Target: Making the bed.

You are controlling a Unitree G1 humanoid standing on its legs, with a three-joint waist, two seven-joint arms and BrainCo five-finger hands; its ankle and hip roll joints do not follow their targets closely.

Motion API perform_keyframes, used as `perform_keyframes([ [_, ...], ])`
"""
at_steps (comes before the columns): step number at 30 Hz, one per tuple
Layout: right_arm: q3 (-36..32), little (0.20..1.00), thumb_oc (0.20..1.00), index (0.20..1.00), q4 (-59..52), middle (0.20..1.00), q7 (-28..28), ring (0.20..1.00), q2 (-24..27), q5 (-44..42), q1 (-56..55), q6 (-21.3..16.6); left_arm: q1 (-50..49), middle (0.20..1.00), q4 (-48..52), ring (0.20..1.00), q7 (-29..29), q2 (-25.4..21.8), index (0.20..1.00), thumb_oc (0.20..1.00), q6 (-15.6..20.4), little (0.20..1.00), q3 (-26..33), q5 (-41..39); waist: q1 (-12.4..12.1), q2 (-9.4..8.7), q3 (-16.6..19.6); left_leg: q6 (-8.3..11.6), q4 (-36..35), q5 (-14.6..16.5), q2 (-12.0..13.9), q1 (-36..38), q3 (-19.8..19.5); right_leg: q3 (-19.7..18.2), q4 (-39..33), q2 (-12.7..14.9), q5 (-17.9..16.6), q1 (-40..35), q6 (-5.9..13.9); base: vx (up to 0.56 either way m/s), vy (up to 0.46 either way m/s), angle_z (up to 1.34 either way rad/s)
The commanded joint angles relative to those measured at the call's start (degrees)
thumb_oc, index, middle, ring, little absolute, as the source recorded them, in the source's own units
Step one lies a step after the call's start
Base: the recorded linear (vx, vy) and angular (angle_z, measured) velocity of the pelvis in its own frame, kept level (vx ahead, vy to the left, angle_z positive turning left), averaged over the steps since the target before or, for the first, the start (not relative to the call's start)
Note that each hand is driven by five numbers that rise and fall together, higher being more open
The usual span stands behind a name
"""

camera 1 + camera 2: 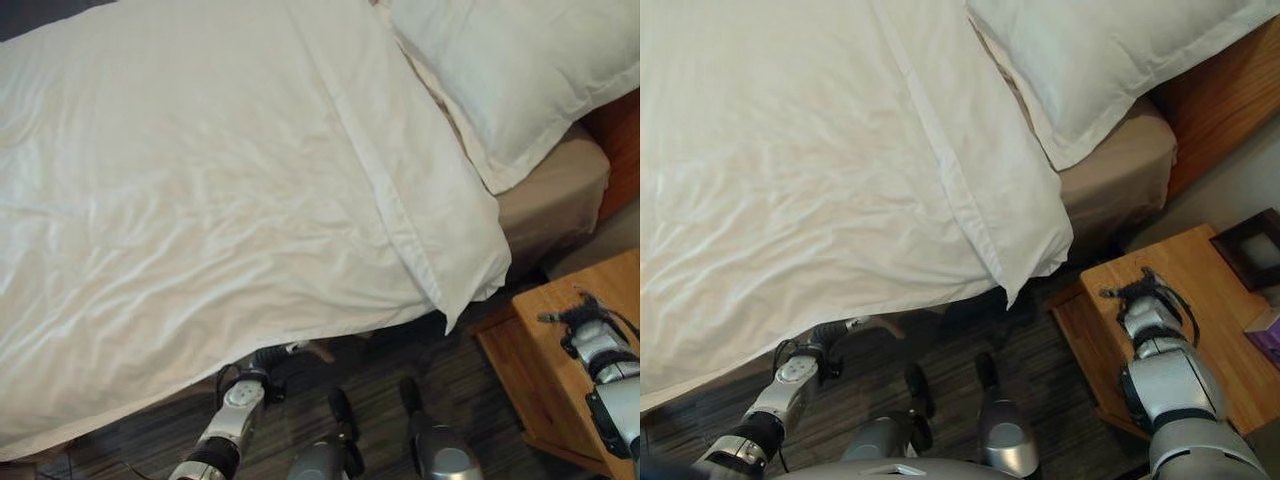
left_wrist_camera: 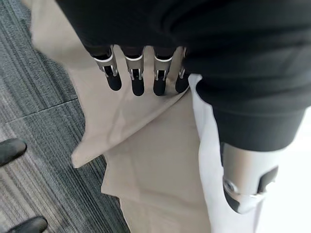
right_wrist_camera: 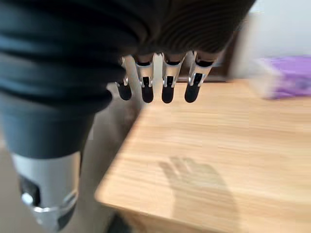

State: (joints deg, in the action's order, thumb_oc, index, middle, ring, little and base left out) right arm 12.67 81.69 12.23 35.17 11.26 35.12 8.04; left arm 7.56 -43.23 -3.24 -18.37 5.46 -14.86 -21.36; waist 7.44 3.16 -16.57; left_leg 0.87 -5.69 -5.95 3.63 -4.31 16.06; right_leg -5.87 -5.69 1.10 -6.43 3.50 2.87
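A white duvet (image 1: 200,200) lies spread over the bed, its near edge hanging over the side and one corner (image 1: 455,300) drooping to a point. A white pillow (image 1: 520,70) rests at the head, on the tan sheet (image 1: 560,190). My left hand (image 1: 268,362) is low beside the bed, just under the duvet's hanging edge. Its fingers (image 2: 137,77) are straight and hold nothing, with tan cloth (image 2: 146,160) and the white duvet edge (image 2: 204,145) past them. My right hand (image 1: 1145,300) hovers open over the wooden nightstand (image 1: 1210,265), fingers (image 3: 165,77) straight.
The nightstand stands close to the bed's head corner and carries a purple box (image 3: 286,77) and a dark framed item (image 1: 1250,245). A wooden headboard (image 1: 1220,100) rises behind the pillow. Dark striped carpet (image 2: 34,77) runs along the bedside.
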Motion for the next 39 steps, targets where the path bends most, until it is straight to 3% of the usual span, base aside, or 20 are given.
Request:
perform_keyframes([
  [1, 1.3, 1.000, 1.000, 1.000, 5.3, 1.000, -1.2, 1.000, 0.3, 2.0, -1.2, 1.7, -0.2, 1.000, 1.7, 1.000, 1.8, -1.0, 1.000, 1.000, 0.2, 1.000, -1.5, 1.6, -0.9, -4.41, 3.0, 2.99, 0.7, 6.7, 2.8, 5.2, -0.7, 1.4, 0.7, 5.7, 6.7, 1.1, 3.69, 0.04, -0.034, 0.16],
  [4, -3.0, 1.000, 1.000, 1.000, 1.6, 1.000, -0.4, 1.000, 1.1, -2.4, -5.3, 0.0, -1.1, 1.000, 1.7, 1.000, 2.1, -1.1, 1.000, 1.000, -0.5, 1.000, 0.4, 2.3, -0.8, -5.87, 3.9, 3.04, 0.7, 6.9, 3.3, 6.2, -0.9, 1.8, 0.7, 5.6, 7.0, -0.2, 3.72, 0.05, -0.029, 0.09],
  [5, -3.9, 0.959, 0.959, 0.959, 0.0, 0.959, -0.3, 0.959, 0.8, -4.8, -6.1, -1.0, -0.8, 1.000, 1.3, 1.000, 2.1, -1.0, 1.000, 1.000, -0.6, 1.000, 0.8, 3.0, -0.7, -6.20, 4.1, 3.07, 0.7, 7.0, 3.4, 6.4, -0.8, 1.8, 0.7, 5.5, 7.0, -0.3, 3.71, 0.04, -0.013, -0.02],
  [6, -5.6, 0.771, 0.771, 0.771, -2.9, 0.771, 0.1, 0.771, 0.5, -9.3, -6.8, -2.5, -0.5, 1.000, 0.6, 1.000, 1.7, -0.9, 1.000, 1.000, -0.5, 1.000, 1.4, 3.3, -0.4, -6.62, 4.4, 3.10, 0.7, 7.1, 3.6, 6.6, -0.7, 1.7, 0.7, 5.4, 7.0, -0.5, 3.69, 0.06, -0.020, -0.03],
  [7, -7.4, 0.200, 0.200, 0.200, -8.4, 0.200, 0.4, 0.200, 0.9, -15.2, -7.4, -4.6, 0.2, 1.000, -1.3, 1.000, 1.0, -0.8, 1.000, 1.000, -0.4, 1.000, 2.6, 3.4, 0.1, -7.42, 4.8, 3.20, 0.7, 7.2, 3.8, 7.0, -0.3, 1.6, 0.7, 5.2, 6.7, -0.6, 3.72, 0.04, -0.015, -0.03],
  [9, -7.7, 0.200, 0.200, 0.200, -11.2, 0.200, 0.6, 0.200, 0.8, -16.9, -7.7, -5.4, 0.8, 1.000, -2.1, 1.000, 0.7, -0.9, 1.000, 1.000, -0.5, 1.000, 3.0, 3.8, 0.4, -7.78, 5.0, 3.28, 0.7, 7.3, 3.9, 7.2, -0.1, 1.6, 0.7, 5.2, 6.6, -0.6, 3.73, 0.04, -0.010, -0.08],
  [15, -11.1, 0.200, 0.200, 0.200, -35.3, 0.200, 0.1, 0.200, -4.4, -38.9, -8.0, -12.3, 1.4, 1.000, -1.7, 1.000, -0.4, -2.3, 1.000, 1.000, -0.3, 1.000, 5.5, 1.4, 0.9, -7.97, 5.9, 3.61, 0.7, 7.4, 4.2, 7.5, 0.3, 1.8, 0.7, 5.0, 5.9, -0.8, 3.46, 0.04, 0.001, -0.09],
  [21, -12.4, 0.200, 0.200, 0.200, -43.4, 0.200, -1.8, 0.200, -19.8, -64.5, 0.1, -20.2, 0.1, 1.000, -0.6, 1.000, -0.9, -0.7, 1.000, 1.000, -0.6, 1.000, 3.5, 0.1, -1.1, -6.86, 6.2, 3.68, 0.7, 7.4, 4.1, 7.7, -0.6, 2.0, 0.7, 4.9, 6.5, -1.3, 2.75, 0.04, -0.006, -0.02],
  [25, -12.9, 0.200, 0.200, 0.200, -44.5, 0.200, -2.0, 0.200, -24.0, -67.5, 2.4, -22.4, -0.5, 1.000, -0.5, 1.000, -0.5, 0.0, 1.000, 1.000, -0.5, 1.000, 3.0, -0.7, -1.6, -6.35, 6.1, 3.79, 0.7, 7.2, 4.1, 7.8, -0.9, 2.0, 0.7, 4.8, 6.8, -1.5, 2.55, 0.05, -0.001, 0.06],
  [27, -13.5, 0.200, 0.200, 0.200, -45.6, 0.200, -2.0, 0.200, -28.0, -70.3, 5.3, -25.5, -0.7, 1.000, -1.0, 1.000, -0.2, 1.1, 1.000, 1.000, -0.4, 1.000, 2.1, -2.1, -2.2, -5.35, 5.8, 3.99, 0.7, 6.8, 4.2, 7.6, -1.4, 2.2, 0.7, 4.8, 7.2, -1.4, 2.32, 0.05, 0.000, 0.05],
  [30, -13.1, 0.200, 0.200, 0.200, -46.1, 0.200, -1.7, 0.200, -29.7, -71.4, 8.6, -27.2, 0.4, 1.000, -2.5, 1.000, -0.2, 2.2, 1.000, 1.000, 0.2, 1.000, 0.6, -3.3, -2.6, -4.66, 4.6, 4.35, 0.7, 6.1, 4.3, 6.4, -2.1, 2.4, 0.7, 4.8, 7.3, -0.7, 2.16, 0.00, -0.027, 0.07],
  [33, -13.3, 0.200, 0.200, 0.200, -45.5, 0.200, -0.9, 0.200, -29.2, -71.5, 11.1, -28.4, 1.5, 1.000, -3.3, 1.000, -0.4, 2.3, 1.000, 1.000, 0.7, 1.000, 0.2, -4.2, -2.8, -4.04, 3.9, 4.56, 0.7, 5.7, 4.2, 5.2, -2.4, 2.7, 0.7, 4.8, 7.2, 0.3, 2.12, -0.04, -0.038, 0.16],
  [36, -12.4, 0.200, 0.200, 0.200, -43.2, 0.200, 0.6, 0.200, -26.2, -70.0, 17.7, -29.2, 3.9, 1.000, -4.7, 1.000, -1.1, 1.2, 1.000, 1.000, 1.9, 1.000, -0.8, -6.6, -3.4, -1.65, 0.4, 4.80, 0.7, 4.4, 3.5, 1.6, -2.9, 2.4, 0.9, 5.2, 6.2, 4.1, 2.32, -0.14, -0.032, 0.12],
  [39, -12.6, 0.200, 0.200, 0.200, -38.3, 0.200, 0.5, 0.200, -22.7, -70.2, 22.3, -28.3, 3.8, 1.000, -6.7, 1.000, -0.5, 0.5, 1.000, 1.000, 2.4, 1.000, -1.5, -7.0, -3.7, 0.94, -0.6, 4.87, 0.7, 4.3, 2.8, -0.3, -2.0, 2.3, 0.7, 5.7, 5.5, 6.3, 2.80, -0.07, 0.025, 0.02],
])
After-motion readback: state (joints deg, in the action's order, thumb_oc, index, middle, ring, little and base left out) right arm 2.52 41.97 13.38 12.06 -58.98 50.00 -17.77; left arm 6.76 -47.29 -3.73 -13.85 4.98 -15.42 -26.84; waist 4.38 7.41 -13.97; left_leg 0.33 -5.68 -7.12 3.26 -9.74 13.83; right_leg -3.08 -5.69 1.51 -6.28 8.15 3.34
